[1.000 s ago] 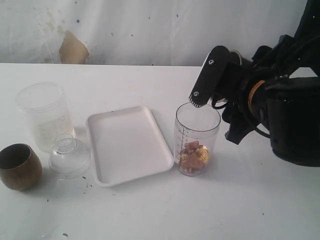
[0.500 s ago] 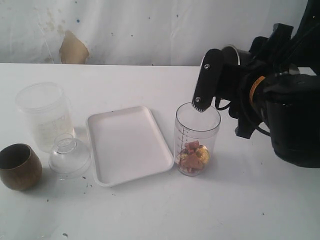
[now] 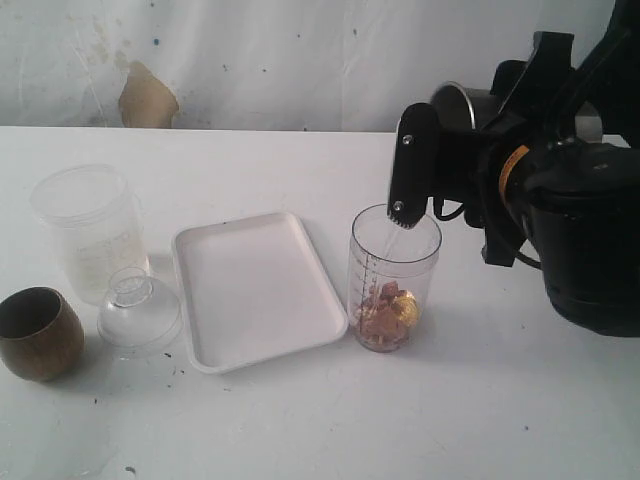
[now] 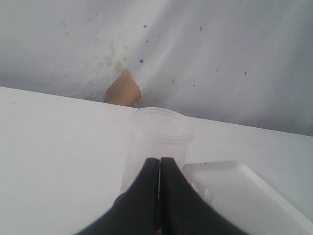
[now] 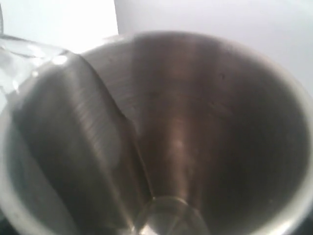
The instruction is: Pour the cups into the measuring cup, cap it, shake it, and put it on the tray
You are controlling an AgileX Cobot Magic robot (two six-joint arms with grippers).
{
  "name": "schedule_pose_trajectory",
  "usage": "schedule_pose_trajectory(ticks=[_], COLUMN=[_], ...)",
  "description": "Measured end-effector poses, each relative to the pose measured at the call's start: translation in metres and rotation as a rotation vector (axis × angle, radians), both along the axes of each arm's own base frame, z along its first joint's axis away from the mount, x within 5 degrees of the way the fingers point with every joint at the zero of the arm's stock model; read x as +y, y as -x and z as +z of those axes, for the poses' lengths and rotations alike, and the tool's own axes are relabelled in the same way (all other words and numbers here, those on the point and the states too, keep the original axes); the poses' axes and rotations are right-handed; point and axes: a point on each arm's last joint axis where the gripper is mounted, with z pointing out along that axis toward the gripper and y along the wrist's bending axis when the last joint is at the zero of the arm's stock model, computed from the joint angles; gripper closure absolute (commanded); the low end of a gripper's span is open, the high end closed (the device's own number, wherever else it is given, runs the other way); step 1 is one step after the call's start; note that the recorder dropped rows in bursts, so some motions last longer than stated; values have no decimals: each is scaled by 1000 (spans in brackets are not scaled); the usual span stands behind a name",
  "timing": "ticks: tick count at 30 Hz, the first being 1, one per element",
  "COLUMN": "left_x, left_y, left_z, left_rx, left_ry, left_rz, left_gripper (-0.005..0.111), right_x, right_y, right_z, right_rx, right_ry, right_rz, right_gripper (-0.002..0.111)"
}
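My right gripper grips the steel tumbler and holds it tipped over the measuring cup. A thin clear stream falls into the measuring cup, which has brown and gold pieces at its bottom. In the right wrist view the tumbler's inside fills the frame, with clear liquid running toward its lip. The white tray lies left of the measuring cup. The brown cup stands at the far left. My left gripper is shut on nothing, near the frosted jar; the exterior view does not show it.
A frosted jar stands at the left with a clear dome lid in front of it, between the brown cup and the tray. The tray's corner shows in the left wrist view. A stained white wall runs behind the table.
The right gripper has tipped the tumbler further and risen slightly. A clear stream now falls into the measuring cup. Nothing else has moved.
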Motion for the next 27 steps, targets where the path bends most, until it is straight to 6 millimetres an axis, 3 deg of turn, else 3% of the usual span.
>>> schedule_pose_trajectory(ticks=[27], left_x=[0], left_y=[0], left_z=[0], left_rx=[0], left_ry=[0], left_rz=[0], left_gripper=[106], right_x=[-1], right_y=[-3], right_z=[11], right_rx=[-63], right_ry=[257], right_rz=[64], right_gripper=[108])
